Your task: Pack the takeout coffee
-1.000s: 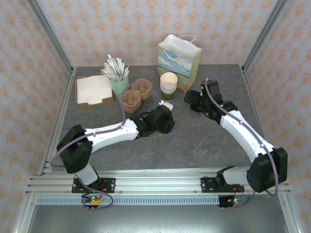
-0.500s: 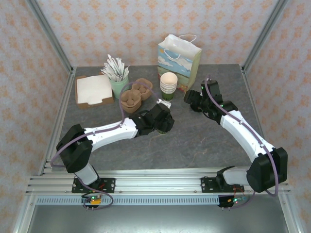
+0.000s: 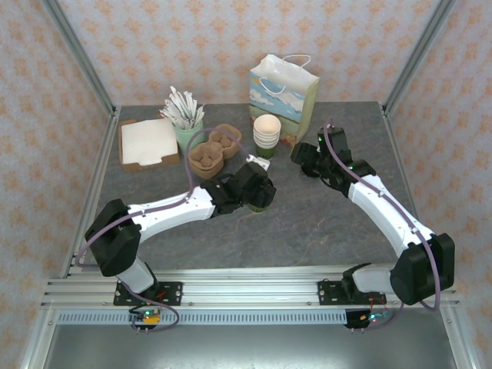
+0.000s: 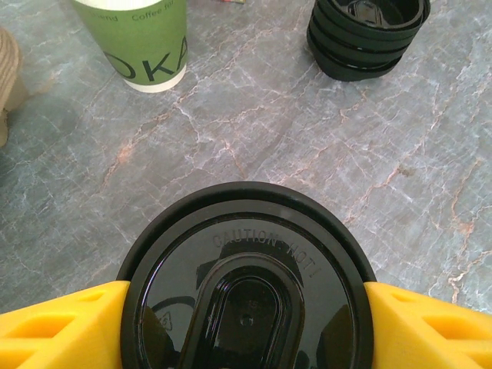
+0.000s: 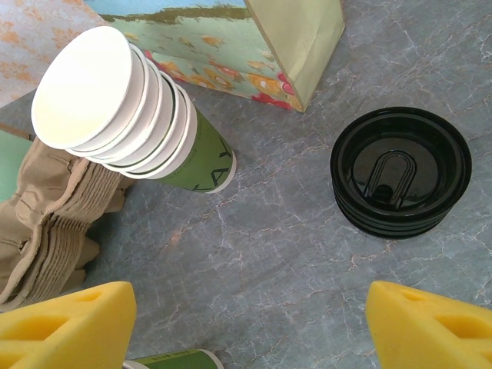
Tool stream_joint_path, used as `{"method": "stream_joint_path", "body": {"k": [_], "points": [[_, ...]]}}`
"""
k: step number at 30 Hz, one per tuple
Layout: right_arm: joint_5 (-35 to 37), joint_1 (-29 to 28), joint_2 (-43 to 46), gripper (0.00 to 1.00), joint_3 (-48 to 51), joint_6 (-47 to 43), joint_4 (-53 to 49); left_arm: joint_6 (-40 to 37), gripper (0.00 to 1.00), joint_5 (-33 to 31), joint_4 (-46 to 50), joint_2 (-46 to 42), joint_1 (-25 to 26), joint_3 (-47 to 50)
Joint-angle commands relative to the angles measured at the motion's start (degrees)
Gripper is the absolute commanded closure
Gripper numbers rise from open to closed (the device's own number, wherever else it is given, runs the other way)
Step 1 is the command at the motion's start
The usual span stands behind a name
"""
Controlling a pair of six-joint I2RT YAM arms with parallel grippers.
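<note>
The takeout coffee (image 4: 246,284) sits between my left gripper's (image 4: 246,298) yellow fingers (image 4: 69,323), its black "CAUTION HOT" lid touching both pads. From above, the left gripper (image 3: 257,191) is at mid-table, shut on the cup, whose green side (image 3: 261,205) peeks out below it. The cup's green band (image 5: 173,360) also shows at the bottom edge of the right wrist view. My right gripper (image 5: 250,307) hangs open over bare table, nothing between its fingers. From above, it (image 3: 303,158) is to the right of the cup stack.
A stack of lidless cream-and-green cups (image 3: 267,132) and a pile of black lids (image 5: 400,173) stand just beyond the grippers. The paper gift bag (image 3: 283,88) stands open behind them. Pulp cup carriers (image 3: 211,150), a mint cup of packets (image 3: 187,127) and a napkin box (image 3: 147,142) fill the back left.
My left gripper has shifted slightly toward the back with the coffee, and its arm has swung a little left. The right arm has not moved.
</note>
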State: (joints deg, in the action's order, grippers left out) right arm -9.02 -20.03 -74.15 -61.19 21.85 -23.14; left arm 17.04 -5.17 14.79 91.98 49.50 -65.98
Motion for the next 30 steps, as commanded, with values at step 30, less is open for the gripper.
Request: {"method": "stream_joint_path", "body": {"k": [30], "points": [[-0.6, 0.3, -0.1, 0.21, 0.3, 0.8, 1.6, 0.6, 0.25, -2.0, 1.5, 1.7, -0.1, 1.3]]}}
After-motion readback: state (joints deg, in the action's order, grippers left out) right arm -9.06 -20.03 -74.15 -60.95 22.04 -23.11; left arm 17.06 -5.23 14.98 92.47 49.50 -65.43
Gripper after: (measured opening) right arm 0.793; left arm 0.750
